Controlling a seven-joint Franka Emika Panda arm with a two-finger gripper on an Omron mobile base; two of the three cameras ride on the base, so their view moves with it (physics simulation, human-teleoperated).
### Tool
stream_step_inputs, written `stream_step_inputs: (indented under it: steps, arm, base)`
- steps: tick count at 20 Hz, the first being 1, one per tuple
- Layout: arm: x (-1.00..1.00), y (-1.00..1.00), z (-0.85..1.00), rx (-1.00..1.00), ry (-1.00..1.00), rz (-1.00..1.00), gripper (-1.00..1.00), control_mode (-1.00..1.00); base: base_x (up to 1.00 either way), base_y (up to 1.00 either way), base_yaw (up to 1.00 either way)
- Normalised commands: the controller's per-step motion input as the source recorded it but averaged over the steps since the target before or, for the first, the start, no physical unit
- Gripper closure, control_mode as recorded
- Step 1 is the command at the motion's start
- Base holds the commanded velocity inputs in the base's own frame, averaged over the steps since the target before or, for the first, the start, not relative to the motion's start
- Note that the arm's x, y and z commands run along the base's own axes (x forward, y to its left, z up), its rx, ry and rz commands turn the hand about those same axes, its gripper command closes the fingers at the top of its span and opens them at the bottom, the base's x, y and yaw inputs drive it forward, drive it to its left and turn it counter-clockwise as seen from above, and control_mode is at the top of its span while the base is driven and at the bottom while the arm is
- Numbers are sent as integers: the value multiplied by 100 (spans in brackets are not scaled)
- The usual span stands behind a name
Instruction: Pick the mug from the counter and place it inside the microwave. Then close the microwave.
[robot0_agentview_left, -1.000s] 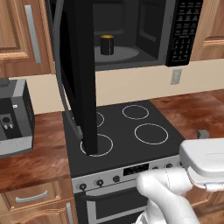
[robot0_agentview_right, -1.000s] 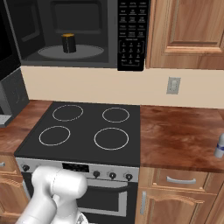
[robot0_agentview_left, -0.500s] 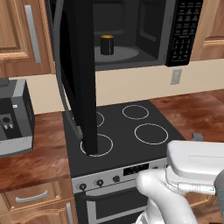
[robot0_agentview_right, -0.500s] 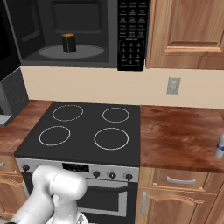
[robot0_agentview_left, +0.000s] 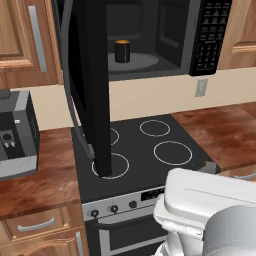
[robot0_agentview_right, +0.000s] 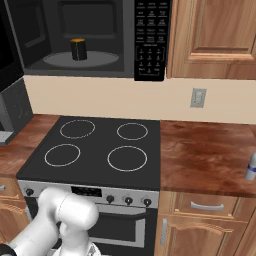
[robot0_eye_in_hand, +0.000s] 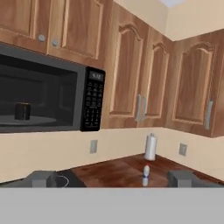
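Observation:
The mug (robot0_agentview_left: 122, 51) (robot0_agentview_right: 78, 49) (robot0_eye_in_hand: 22, 110), black with a pale yellow top, stands upright on the round turntable inside the microwave (robot0_agentview_left: 210, 35) (robot0_agentview_right: 150, 40) (robot0_eye_in_hand: 93, 105). The microwave's black door (robot0_agentview_left: 92, 85) hangs wide open over the stove's left side. My gripper (robot0_eye_in_hand: 111, 180) is open with nothing between its fingertips (robot0_eye_in_hand: 41, 178); it is low in front of the stove, far from the mug, and faces the microwave and the corner. The reddish-brown counter (robot0_agentview_left: 220, 135) (robot0_agentview_right: 200, 155) (robot0_eye_in_hand: 118, 168) runs to the right of the stove.
A black stovetop (robot0_agentview_left: 145, 150) (robot0_agentview_right: 100, 145) with white ring burners lies under the microwave. A grey-black appliance (robot0_agentview_left: 15, 135) sits on the left counter. A slim white bottle (robot0_agentview_right: 251, 166) (robot0_eye_in_hand: 146, 171) and a paper towel roll (robot0_eye_in_hand: 150, 147) stand on the right counter.
In the left base view the white hand has drifted left and fills more of the lower right corner. The mug, the open door and the open gripper are unchanged.

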Motion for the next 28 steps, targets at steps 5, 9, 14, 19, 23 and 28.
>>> stream_step_inputs:
  steps: [5, 9, 14, 19, 23, 28]
  arm:
    - [-8, 30, 0, -4, -4, -12, -100, -100]
    - [0, 21, 0, -6, 0, -8, -100, -100]
    - [0, 20, 0, -2, 0, -6, -100, -100]
    - [0, 29, 0, -2, 0, -7, -100, -100]
    - [0, 38, -4, -6, 0, -10, -100, -100]
    - [4, 37, -5, -6, 0, -10, -100, -100]
  base:
    - [0, 0, 0]
    - [0, 0, 0]
    - [0, 0, 0]
    - [0, 0, 0]
    - [0, 0, 0]
    - [0, 0, 0]
